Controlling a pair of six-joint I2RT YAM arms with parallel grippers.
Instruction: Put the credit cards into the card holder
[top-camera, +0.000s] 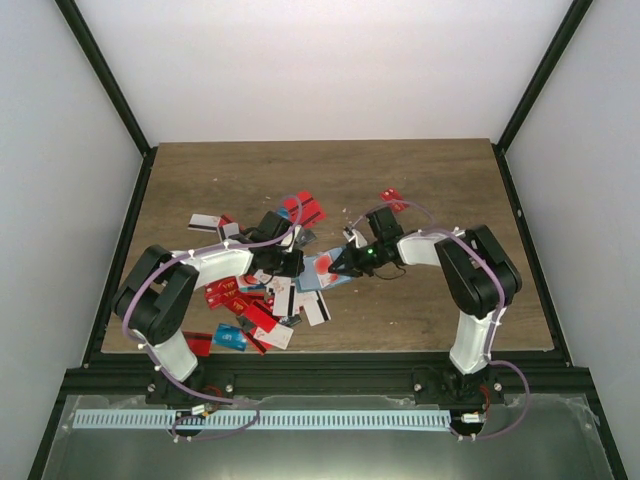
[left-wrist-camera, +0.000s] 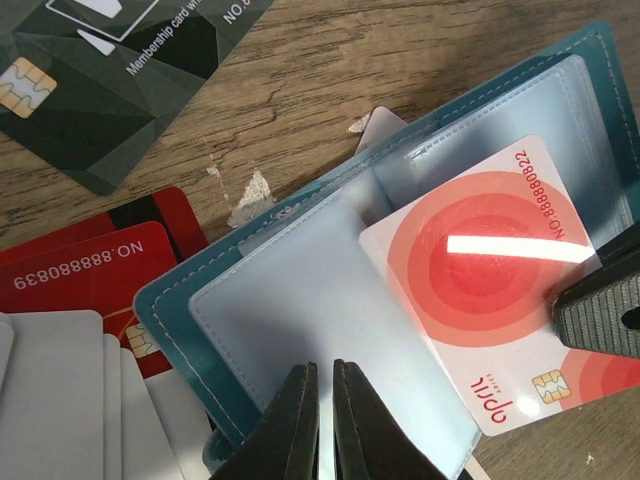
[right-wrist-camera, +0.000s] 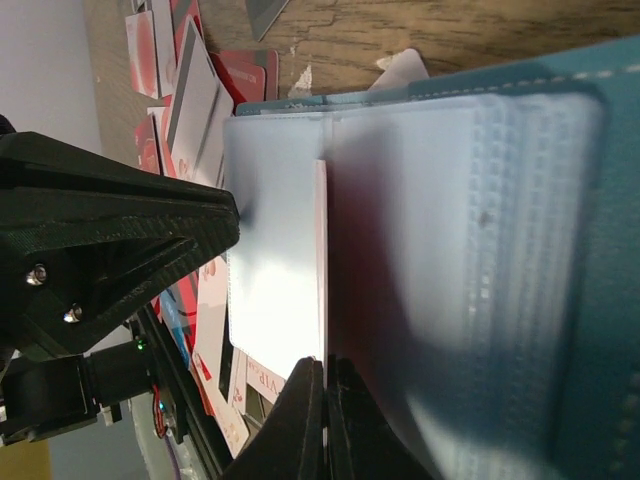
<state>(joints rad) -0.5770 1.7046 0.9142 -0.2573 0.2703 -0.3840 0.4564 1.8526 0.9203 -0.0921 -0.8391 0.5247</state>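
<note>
White, red-ringed plastic card held over the open teal folding card holder
Right gripper clamps the card's edge; left gripper pinched together at the holder's pale pocket

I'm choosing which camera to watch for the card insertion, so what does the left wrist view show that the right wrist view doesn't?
Only left wrist: the white card face-up, red rings and chip showing, plus a dark membership card on the wood. Only right wrist: that card edge-on, over the pocket leaves. Both: the open card holder, loose red cards, the left gripper and the right gripper, both shut.
</note>
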